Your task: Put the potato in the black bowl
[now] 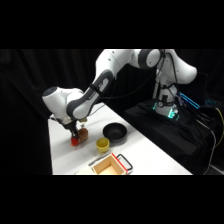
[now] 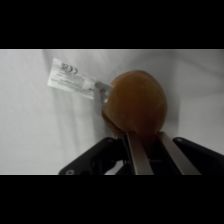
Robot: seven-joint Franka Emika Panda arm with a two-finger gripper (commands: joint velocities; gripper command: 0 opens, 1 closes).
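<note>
Potato (image 1: 80, 136): a brown oval lump with a red-orange end, at the left part of the worktop in the side view, right under the hand. In the wrist view (image 2: 136, 102) it fills the middle as a rounded orange-brown dome. I cannot tell whether it rests on the worktop or is just off it.

Hand (image 1: 76, 134): comes down from above onto the potato. In the wrist view (image 2: 150, 150) its two metal fingers (image 2: 137, 157) rise from the bottom edge, set at a narrow gap and pressed against the near side of the potato, holding it.

White label (image 2: 74, 78): a small printed tag attached to the potato, sticking out at about 10 o'clock from it in the wrist view, one end reaching the potato's edge.

Yellow cup (image 1: 102, 145): small, upright, at about 4 o'clock from the potato in the side view, near it but apart.

Black bowl (image 1: 114, 131): round, matte, shallow, at about 2 o'clock from the yellow cup, just beside it; nothing shows inside it.

Tan box (image 1: 111, 165): square, open-topped, with a red-trimmed handle on its right side, at 6 o'clock from the cup, at the near edge of the worktop.

Worktop (image 1: 150, 160): white, running from upper left to lower right.

Arm (image 1: 100, 85): white, reaching from the base at upper right.
</note>
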